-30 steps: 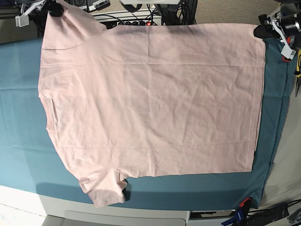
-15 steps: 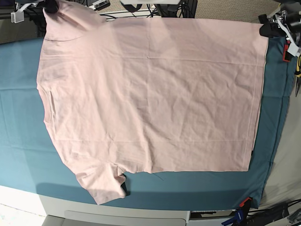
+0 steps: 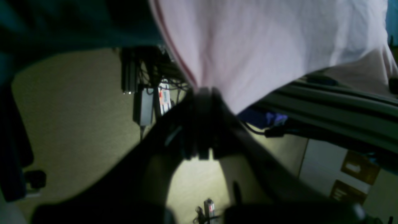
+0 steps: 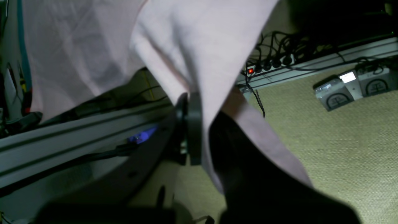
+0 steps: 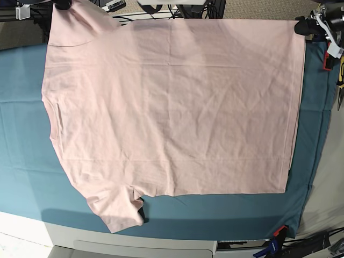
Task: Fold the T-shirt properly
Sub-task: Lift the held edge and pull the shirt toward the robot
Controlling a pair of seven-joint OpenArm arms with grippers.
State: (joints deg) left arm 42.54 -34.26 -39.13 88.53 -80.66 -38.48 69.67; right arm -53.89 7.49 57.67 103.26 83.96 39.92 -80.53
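1. The T-shirt (image 5: 172, 107) runs past the base view's top edge, so the sleeve beside the right pincer (image 4: 199, 124) is cut off.
2. The right pincer is mostly out of frame in the base view; in its wrist view, cloth covers one fingertip.
3. The left pincer (image 3: 203, 93) shows only as a dark, blurred shape, its fingertips buried in cloth.
4. The boxes (image 3: 354, 172) below the left pincer are too blurred to read.

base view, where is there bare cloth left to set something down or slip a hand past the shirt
Bare teal table cloth shows left of the T-shirt, beside its neck edge. A narrower band runs along the near edge below the shirt's side, and a strip lies right of the shirt. The far edge is crowded: the shirt reaches it, pinched by the right pincer and the left pincer.
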